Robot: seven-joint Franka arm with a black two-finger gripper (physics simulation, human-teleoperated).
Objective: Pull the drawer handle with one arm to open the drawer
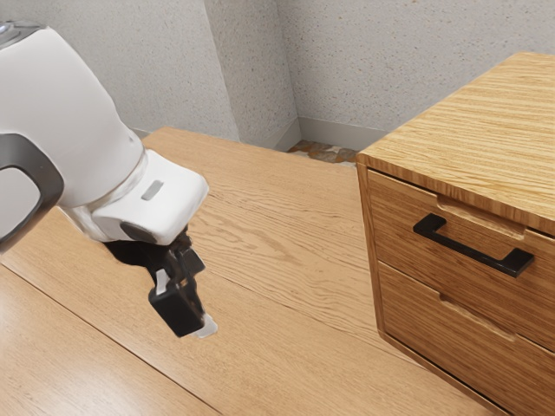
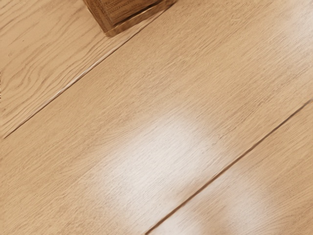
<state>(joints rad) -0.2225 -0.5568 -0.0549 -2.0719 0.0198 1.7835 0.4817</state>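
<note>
While the hand (image 1: 186, 316) hangs over the table (image 1: 286, 251), its spread impossible to tell, drawer handle (image 1: 473, 245) well apart, cabinet (image 1: 486, 130) front at an angle.

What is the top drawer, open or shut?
Shut: the drawer sits flush in the cabinet; the gripper is far from its handle.

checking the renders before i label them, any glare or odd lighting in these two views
Wrist view: pale glare patches wash out the grain on the table, away from the cabinet corner, which shows no glare. Exterior view: soft light, a pale bright patch on the table at the lower left, none on the cabinet, and the black handle stands out darkly against the wood.
</note>
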